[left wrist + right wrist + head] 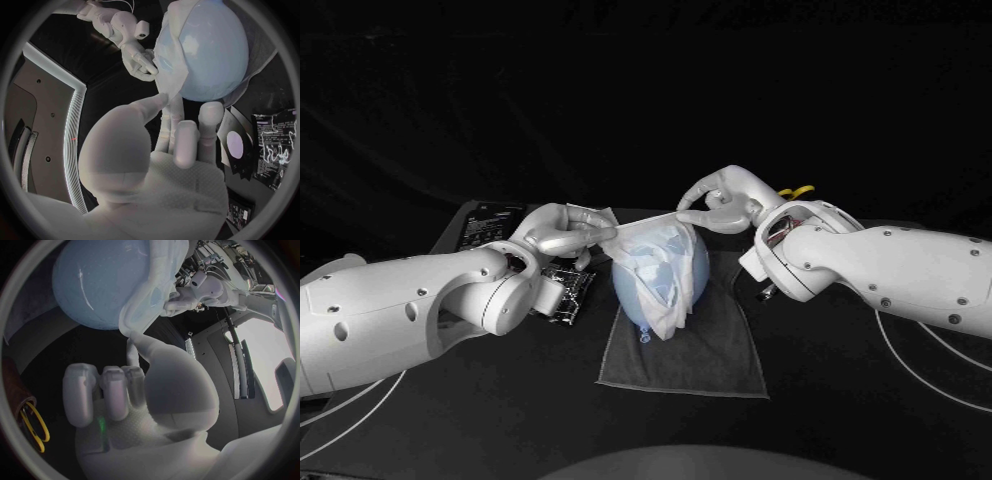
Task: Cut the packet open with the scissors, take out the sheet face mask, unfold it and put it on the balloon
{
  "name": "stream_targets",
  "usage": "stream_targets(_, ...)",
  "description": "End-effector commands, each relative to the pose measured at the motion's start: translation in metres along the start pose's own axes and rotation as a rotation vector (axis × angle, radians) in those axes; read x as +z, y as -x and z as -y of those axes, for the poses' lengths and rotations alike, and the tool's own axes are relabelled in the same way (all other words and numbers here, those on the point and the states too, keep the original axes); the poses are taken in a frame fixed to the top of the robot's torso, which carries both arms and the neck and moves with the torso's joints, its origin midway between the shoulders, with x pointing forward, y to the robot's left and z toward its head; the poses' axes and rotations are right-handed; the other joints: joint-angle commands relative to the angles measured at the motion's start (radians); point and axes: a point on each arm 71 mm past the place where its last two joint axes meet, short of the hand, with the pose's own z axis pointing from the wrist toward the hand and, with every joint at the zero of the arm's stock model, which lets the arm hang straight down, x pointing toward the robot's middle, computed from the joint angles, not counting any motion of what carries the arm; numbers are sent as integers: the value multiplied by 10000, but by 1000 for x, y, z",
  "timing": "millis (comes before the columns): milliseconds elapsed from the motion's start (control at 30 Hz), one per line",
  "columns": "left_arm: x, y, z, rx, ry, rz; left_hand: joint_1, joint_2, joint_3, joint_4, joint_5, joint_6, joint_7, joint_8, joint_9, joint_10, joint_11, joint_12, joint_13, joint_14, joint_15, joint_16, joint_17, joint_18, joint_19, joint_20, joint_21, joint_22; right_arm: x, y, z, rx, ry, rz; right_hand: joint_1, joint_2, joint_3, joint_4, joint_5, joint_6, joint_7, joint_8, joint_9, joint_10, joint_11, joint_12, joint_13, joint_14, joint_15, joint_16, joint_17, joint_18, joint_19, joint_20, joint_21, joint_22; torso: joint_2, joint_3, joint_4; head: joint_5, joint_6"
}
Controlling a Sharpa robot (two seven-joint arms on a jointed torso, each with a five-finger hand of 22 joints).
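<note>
– Two hands on the work: what state, which step?
– Left hand (567, 232) and right hand (726, 205) each pinch one end of the sheet face mask (651, 238), which is stretched between them over the balloon (653, 290) on the grey cloth (689, 365). Step, by judgement: placement. Next move: lower evenly, seat the mask against the balloon, then release.

Black table (837, 432) bears a grey cloth (713, 366)
</note>
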Motion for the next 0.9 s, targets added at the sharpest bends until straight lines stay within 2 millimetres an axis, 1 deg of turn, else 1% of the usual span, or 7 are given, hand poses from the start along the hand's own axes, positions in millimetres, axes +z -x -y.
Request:
stream_targets(33,2,3,1,-91,-35,369,-69,-3,-146,42,22,-80,2,79,384,-56,23,8,35,-3,-10,10,30,-15,-19,-41,-78,-31,1,5,4,225,-358,270,-249,-57,-55,176,71,-149,29,-8,-51,1063,-16,41,2627,1063,-44,35,2627,95,633,-39,-158,2312,2,6,-10,7,13)
stream_targets(133,4,2,0,-61,158,340,-210,-97,-327,133,23,-127,-6,77,361,-136,36,15,57,-18,2,3,5,-4,-55,-25,-125,-95,1,5,5,247,-430,308,-552,-159,-182,364,106,-241,98,-64,-101,1063,44,41,2627,1063,5,35,2627,123,576,-7,-295,2271,9,4,-12,-2,24)
stream_targets(200,5,0,0,-7,332,305,-358,-220,-511,230,22,-372,109,-69,272,-246,99,24,82,-59,45,-21,-70,19,-150,-2,-223,-248,2,6,6,257,-486,391,-733,-195,-257,502,105,-295,139,-102,-140,1063,81,41,2627,1063,37,35,2627,138,547,21,-368,2250,5,5,-10,-10,25)
stream_targets(367,7,-2,-2,144,672,243,-485,-448,-907,366,23,-983,416,-439,44,-558,326,93,155,-136,231,-53,-182,37,-269,127,-371,-448,3,7,7,225,-688,578,-866,-192,-307,628,116,-289,153,-105,-166,1063,99,41,2627,1063,56,35,2627,141,543,43,-383,2246,-4,10,-5,-41,37)
stream_targets(400,7,-2,-2,187,736,230,-499,-501,-1017,406,22,-1277,542,-608,-46,-666,419,122,177,-165,307,-64,-225,41,-301,184,-413,-504,3,8,7,185,-735,609,-872,-190,-308,635,119,-285,151,-103,-166,1063,98,41,2627,1063,56,35,2627,144,537,44,-396,2242,-5,10,-5,-48,46)
stream_targets(567,9,-4,-4,345,955,223,-432,-578,-1467,580,23,-2031,879,-1003,-328,-1069,720,325,276,-256,577,-76,-339,79,-405,443,-543,-688,4,8,10,-20,-981,627,-1002,-257,-389,742,112,-270,155,-92,-182,1063,102,41,2627,1063,62,35,2627,158,514,57,-459,2224,-9,10,-12,-80,79)
stream_targets(900,9,2,-7,690,1238,307,67,-555,-1980,637,27,-2610,1054,-972,-498,-1748,909,656,388,-481,759,-134,-678,156,-640,643,-751,-1022,1,16,16,-280,-1139,775,-1024,-365,-469,833,93,-537,261,-249,-291,999,181,-70,2563,1063,116,35,2627,189,453,96,-613,2178,-7,10,0,-145,80)
